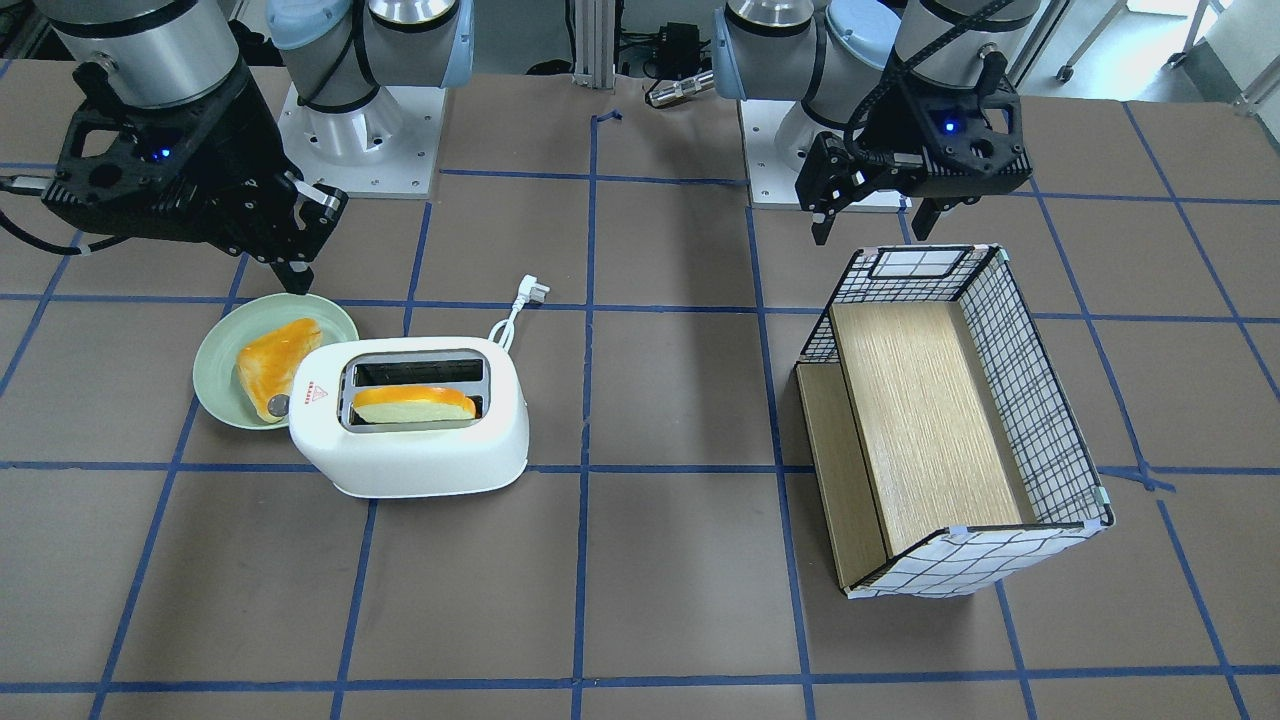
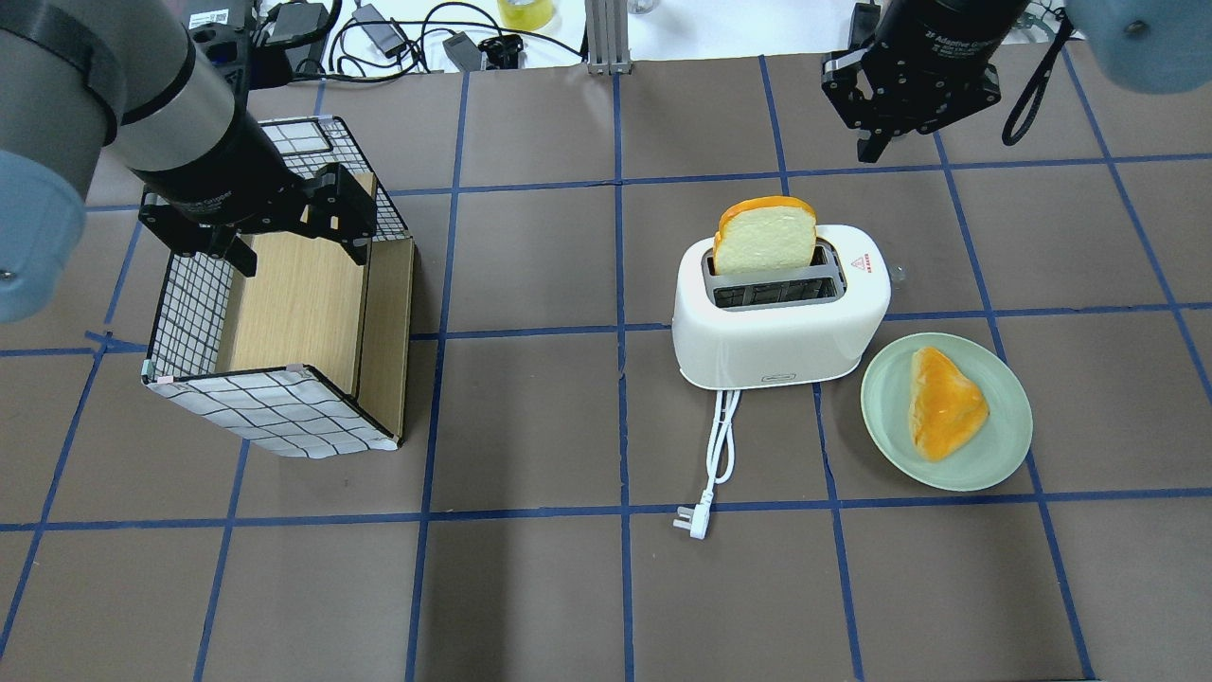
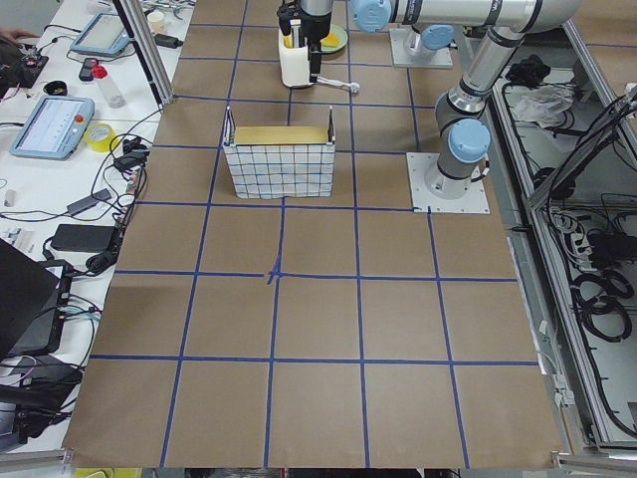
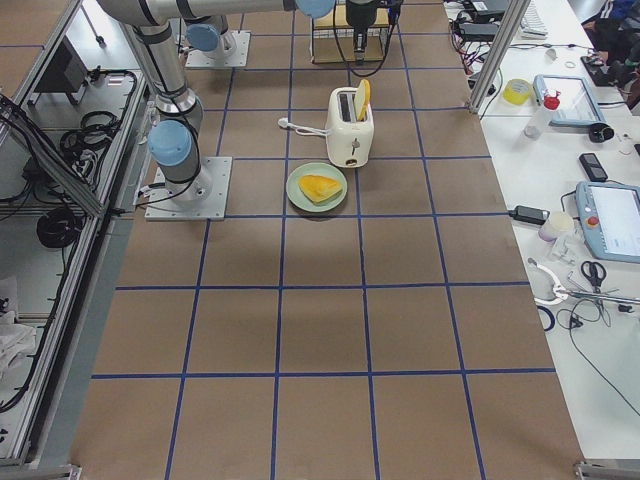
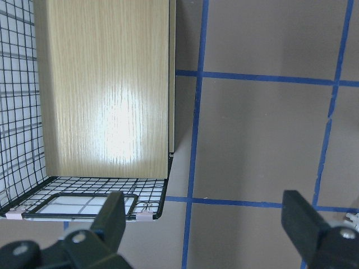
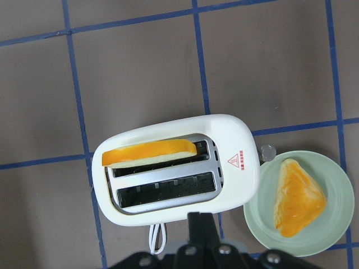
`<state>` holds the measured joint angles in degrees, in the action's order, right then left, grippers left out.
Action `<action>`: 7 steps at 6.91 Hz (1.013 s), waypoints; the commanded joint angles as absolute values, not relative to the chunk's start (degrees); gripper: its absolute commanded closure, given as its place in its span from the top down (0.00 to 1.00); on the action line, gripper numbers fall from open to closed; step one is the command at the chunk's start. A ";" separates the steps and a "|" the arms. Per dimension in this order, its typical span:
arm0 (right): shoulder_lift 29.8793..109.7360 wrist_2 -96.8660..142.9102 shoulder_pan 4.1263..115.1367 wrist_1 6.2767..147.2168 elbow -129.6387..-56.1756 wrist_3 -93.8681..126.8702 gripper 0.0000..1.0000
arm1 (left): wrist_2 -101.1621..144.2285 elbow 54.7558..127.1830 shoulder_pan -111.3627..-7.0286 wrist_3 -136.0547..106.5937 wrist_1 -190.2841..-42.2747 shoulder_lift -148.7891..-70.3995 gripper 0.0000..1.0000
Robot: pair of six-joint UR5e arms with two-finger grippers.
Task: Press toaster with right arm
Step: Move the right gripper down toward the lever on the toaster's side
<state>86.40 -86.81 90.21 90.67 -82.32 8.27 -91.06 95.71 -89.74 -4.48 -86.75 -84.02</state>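
Note:
The white toaster stands on the table with a bread slice upright in one slot. It also shows in the overhead view and the right wrist view. A small round knob sticks out of its end by the red triangle. My right gripper is shut and empty. It hangs above the table, apart from the toaster, on the knob end's side; its fingers show at the bottom of the right wrist view. My left gripper is open and empty over the grid-patterned box.
A green plate with a piece of toast lies next to the toaster's knob end. The toaster's white cord and plug trail toward the robot. The box lies on its side, with wood panels inside.

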 commanded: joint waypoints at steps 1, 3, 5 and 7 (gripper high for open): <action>84.48 -81.69 81.36 89.39 -81.22 5.91 0.00 | -91.05 95.71 -89.74 -4.48 -86.75 -84.02 1.00; 81.06 -76.75 71.94 89.30 -82.62 -10.99 0.00 | -91.05 95.71 -89.74 -4.48 -86.84 -84.02 1.00; 77.71 -70.86 69.87 91.39 -85.24 -14.32 0.00 | -91.05 95.71 -89.74 -4.48 -86.75 -84.02 1.00; 76.47 -68.47 69.96 98.31 -92.08 -21.07 0.00 | -91.05 95.71 -89.74 -4.48 -86.75 -84.02 1.00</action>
